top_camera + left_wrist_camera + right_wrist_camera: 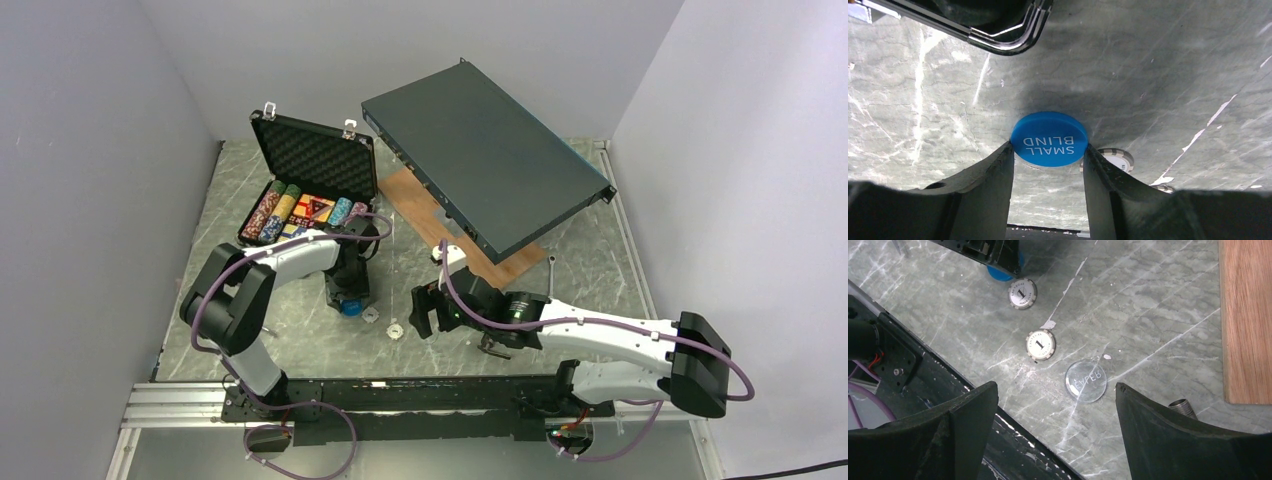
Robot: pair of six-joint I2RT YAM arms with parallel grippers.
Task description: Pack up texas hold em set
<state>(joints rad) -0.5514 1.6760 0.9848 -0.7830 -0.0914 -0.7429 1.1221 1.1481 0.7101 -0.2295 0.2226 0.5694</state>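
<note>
Status check, nearest first. Seeing the right gripper (1055,390) hanging spread wide with nothing between its fingers, pointing down at the clear dealer disc (1086,381) lying flat on the marbled table (1158,300). Spotting the nearer "1" chip (1040,345) just past that disc and the farther "1" chip (1022,293) beyond it, both loose and apart from each other. Also noticing a threaded metal stub (1182,407) by the right finger and the wooden board (1245,315) beside it, probably not part of the set.

Moving a bit further out: finding the left gripper (1048,149) clamping the blue SMALL BLIND disc (1049,139) edge to edge, with both pads against its rim, down low at the table. Not managing to tell lifted from resting there.

Further back: seeing the briefcase (310,190) standing open just behind the left gripper, with lid up, egg-crate foam on show, rows of coloured chips (275,212) already sitting in the tray and the red triangle (318,210) among them. Beyond that, looking at the big dark-grey metal box (485,165) lying over part of the board.

Guessing roughly midway: bulk of the chips packed, but blue disc, dealer disc and both loose chips needing to go in, then closing the lid and snapping the silver latches (349,128).
</note>
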